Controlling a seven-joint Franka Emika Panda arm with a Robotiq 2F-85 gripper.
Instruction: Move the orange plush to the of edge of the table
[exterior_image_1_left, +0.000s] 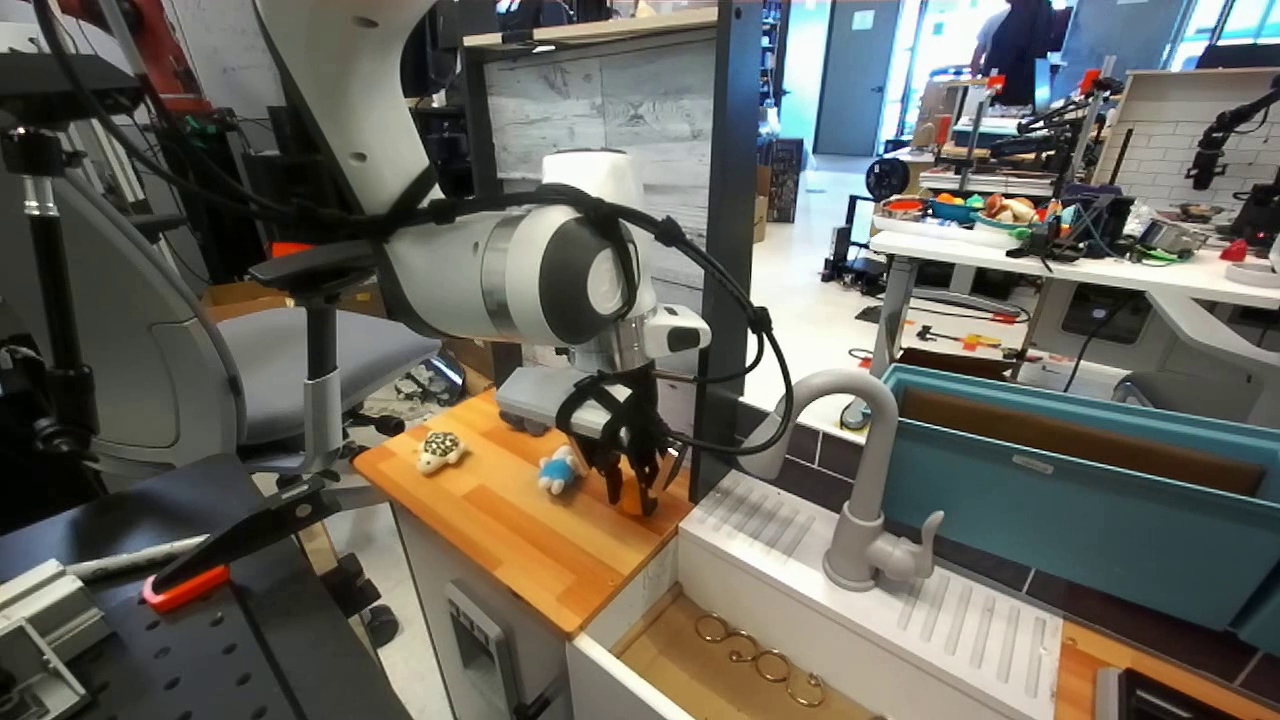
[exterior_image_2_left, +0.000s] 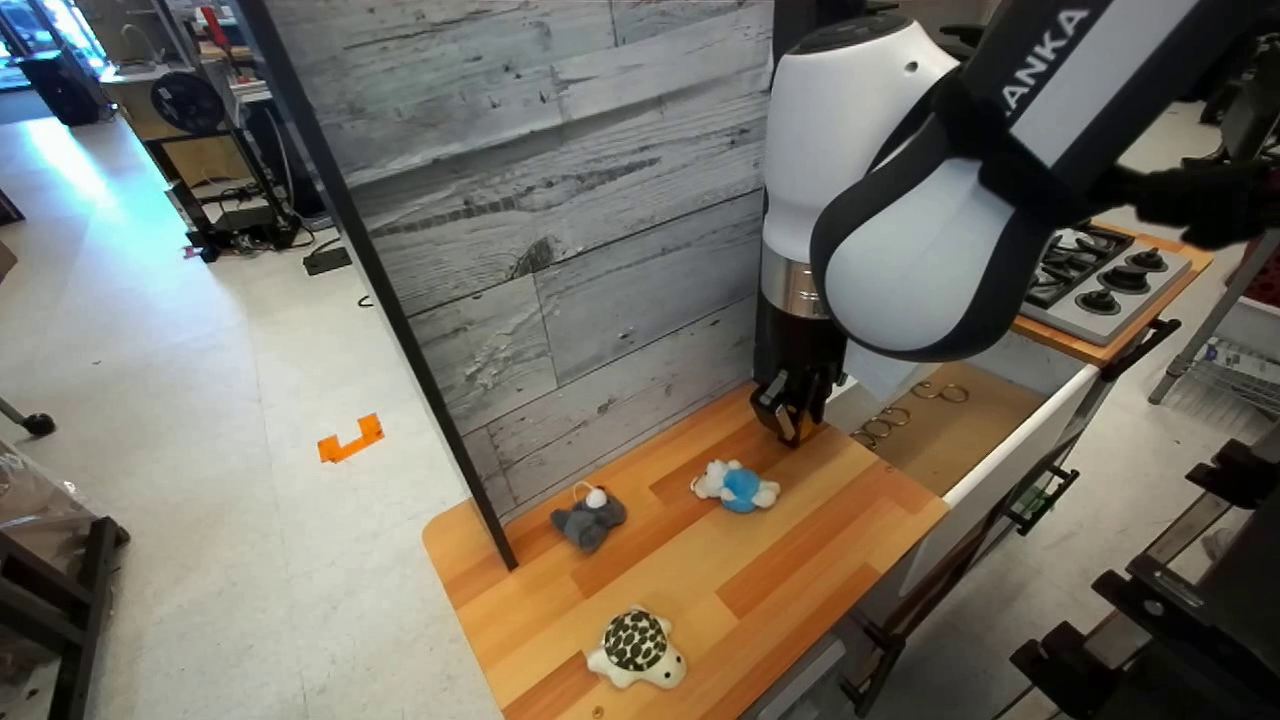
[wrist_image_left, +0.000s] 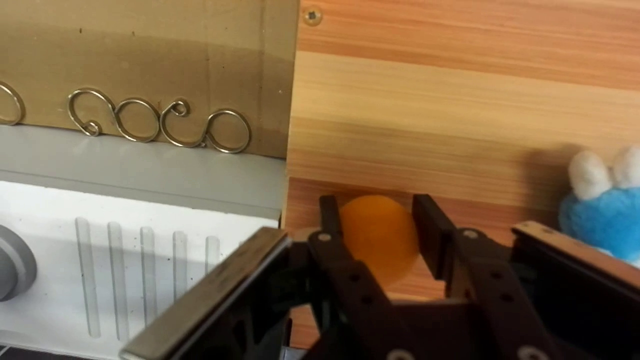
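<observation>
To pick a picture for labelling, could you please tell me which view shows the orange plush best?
The wrist view: the orange plush shows large and rounded between the fingers. In both exterior views, the pincer hides most of it, leaving a small orange patch.

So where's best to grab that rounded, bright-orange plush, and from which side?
Probably around the middle of the bright-orange plush, from above: its rounded sides suit a pinch and no handle shows. In both exterior views the black gripper points downward; the wrist view shows its two fingers on opposite sides of the plush, though whether they squeeze is unclear.
</observation>
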